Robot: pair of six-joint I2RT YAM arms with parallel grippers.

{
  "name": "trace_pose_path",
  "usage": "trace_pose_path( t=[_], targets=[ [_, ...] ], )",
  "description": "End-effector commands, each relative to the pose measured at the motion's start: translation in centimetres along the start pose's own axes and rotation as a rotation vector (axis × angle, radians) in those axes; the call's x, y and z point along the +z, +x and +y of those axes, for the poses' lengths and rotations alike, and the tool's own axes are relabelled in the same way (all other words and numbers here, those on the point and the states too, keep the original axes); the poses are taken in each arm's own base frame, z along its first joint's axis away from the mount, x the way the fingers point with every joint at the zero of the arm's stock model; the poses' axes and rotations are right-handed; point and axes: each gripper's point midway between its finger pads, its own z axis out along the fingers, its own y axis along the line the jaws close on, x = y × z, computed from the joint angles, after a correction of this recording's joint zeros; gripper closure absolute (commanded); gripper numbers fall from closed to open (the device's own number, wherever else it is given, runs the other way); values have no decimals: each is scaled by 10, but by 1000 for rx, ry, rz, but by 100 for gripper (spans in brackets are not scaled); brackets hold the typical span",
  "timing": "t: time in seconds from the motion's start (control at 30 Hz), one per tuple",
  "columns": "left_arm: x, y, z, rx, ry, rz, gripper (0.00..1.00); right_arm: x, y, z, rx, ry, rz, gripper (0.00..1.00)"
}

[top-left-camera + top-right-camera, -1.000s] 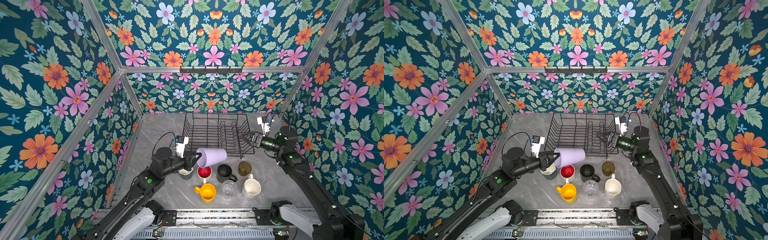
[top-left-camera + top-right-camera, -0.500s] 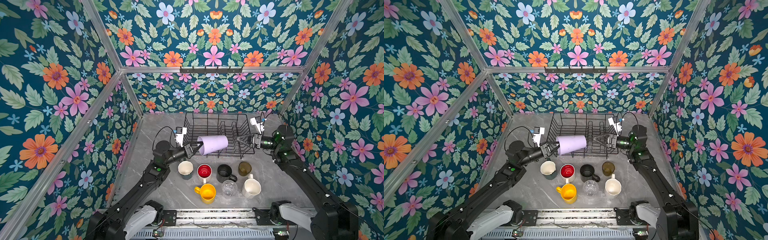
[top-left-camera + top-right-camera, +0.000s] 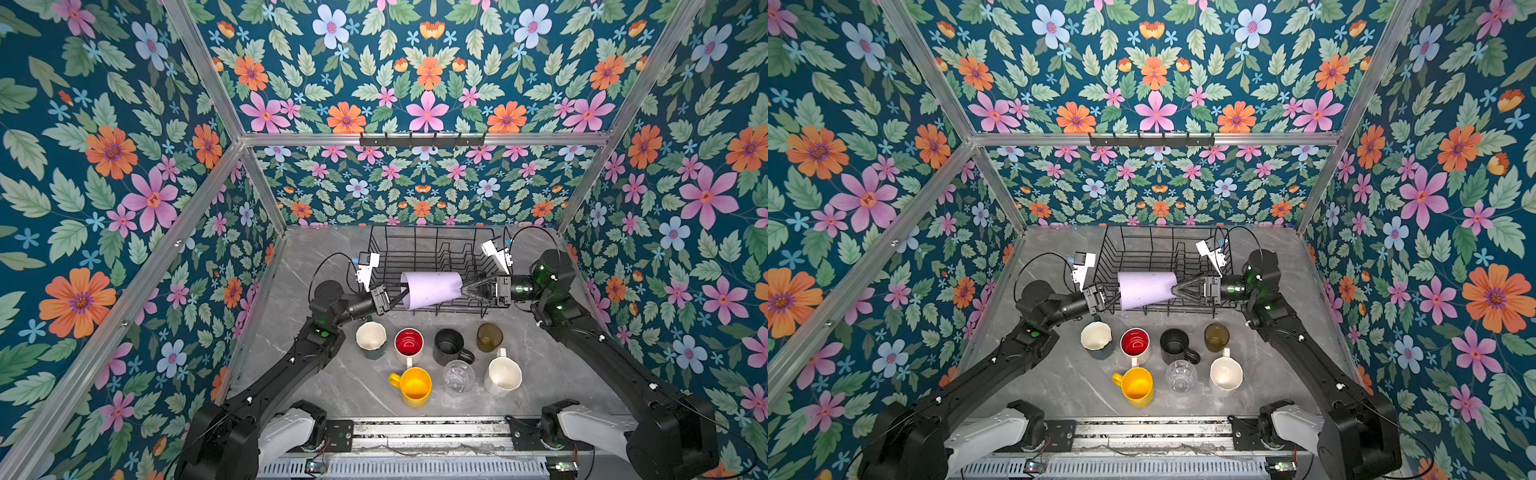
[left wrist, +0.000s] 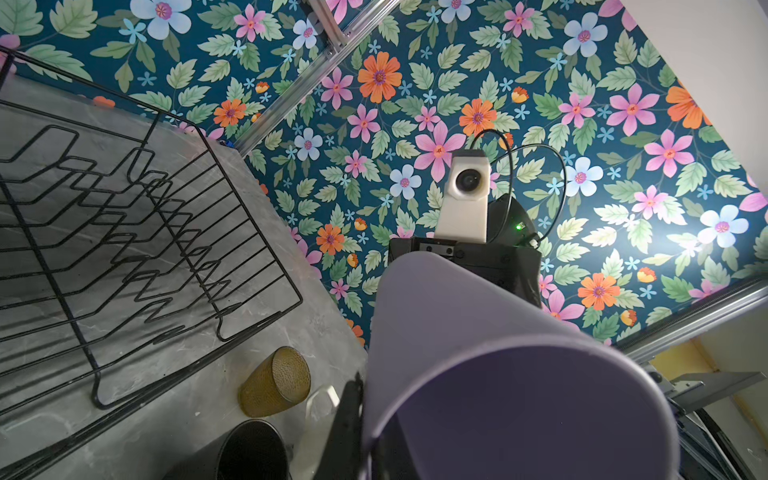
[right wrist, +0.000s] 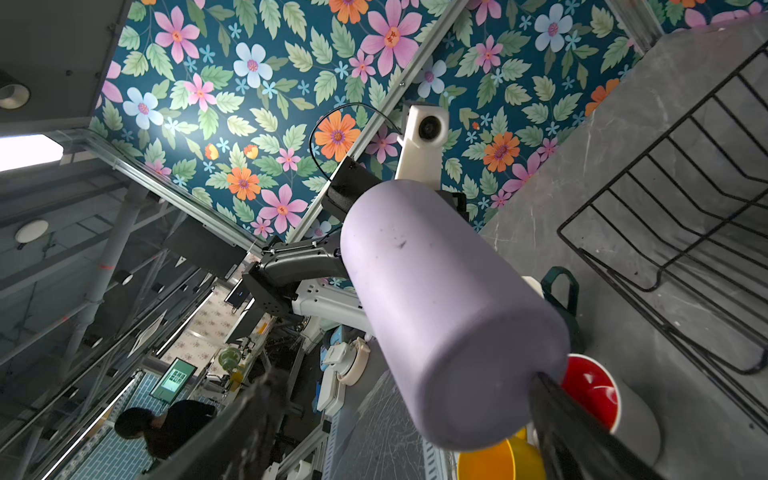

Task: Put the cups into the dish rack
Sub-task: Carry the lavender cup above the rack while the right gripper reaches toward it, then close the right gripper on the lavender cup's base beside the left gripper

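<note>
Seven cups [image 3: 449, 345] stand by the table's [image 3: 316, 386] front edge. Beyond, the lilac tumbler [image 3: 432, 289] lies level over the dish rack's [image 3: 415, 249] near rim, axis arm to arm. The left gripper [image 3: 402, 291] pinches its mouth, and the right gripper [image 3: 464, 289] gapes wide at its base.

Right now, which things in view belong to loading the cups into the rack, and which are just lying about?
Job: lilac plastic tumbler, pinched by the left end effector; open right end effector; black wire dish rack; dark green mug, red-lined white mug, black mug, olive-brown tumbler, yellow mug, clear glass tumbler, cream mug.
Bystanders: black hook rail, floral wall panels, aluminium frame.
</note>
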Motion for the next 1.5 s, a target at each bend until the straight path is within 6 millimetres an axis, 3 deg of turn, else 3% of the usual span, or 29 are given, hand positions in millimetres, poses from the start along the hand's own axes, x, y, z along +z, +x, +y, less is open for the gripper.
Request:
trace_pose_path(
  t=[0.0,0.33,0.67,0.9,1.07,1.23,1.47],
  targets=[
    [0,-4,-15,32,63,-7,100,6,4,8,-45,-36,33,8],
    [2,0,-19,17,100,15,100,21,7,2,-14,-46,61,8],
    [0,0,-22,28,101,16,100,21,3,-13,26,49,48,9],
    [-2,-3,-28,53,84,16,100,-3,-7,-15,30,127,-16,9],
    [-4,-5,-28,61,62,20,100,-25,-15,-5,4,156,-65,8],
    [-5,-5,-31,65,66,18,100,-28,-13,11,-48,140,-58,8],
    [-4,-5,-31,63,68,20,100,-24,-10,15,-60,105,-52,8]
  ],
)
